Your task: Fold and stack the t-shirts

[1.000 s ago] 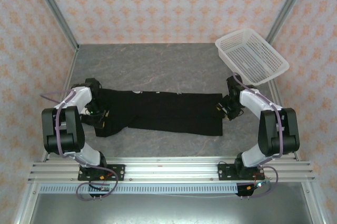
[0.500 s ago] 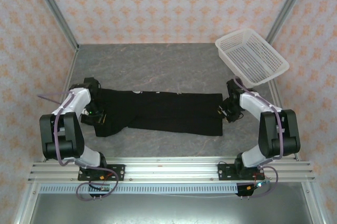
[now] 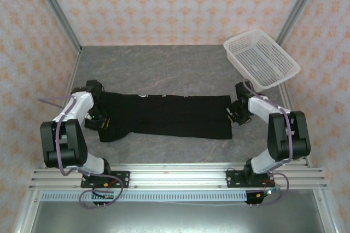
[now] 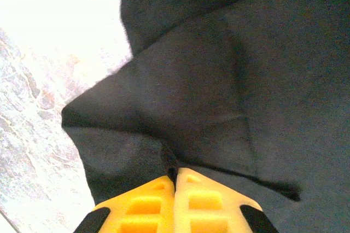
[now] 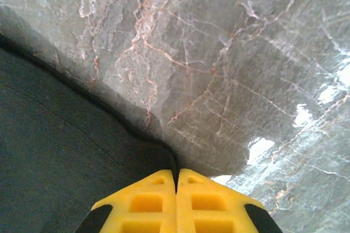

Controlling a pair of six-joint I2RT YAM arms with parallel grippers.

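Black t-shirt (image 3: 175,115) lying as a strip across the middle of the table (image 3: 164,66), with the left gripper (image 4: 175,170) and right gripper (image 5: 176,172) each clamped on one end.

The black t-shirt (image 3: 175,117) lies flat on the tabletop (image 3: 164,69), folded into a long, narrow band. Its right end sits near the white basket (image 3: 261,58), and the band stretches well away from it to the left. Small white lettering shows on the long edge nearer the basket. The end farthest from the basket is rumpled and creased.
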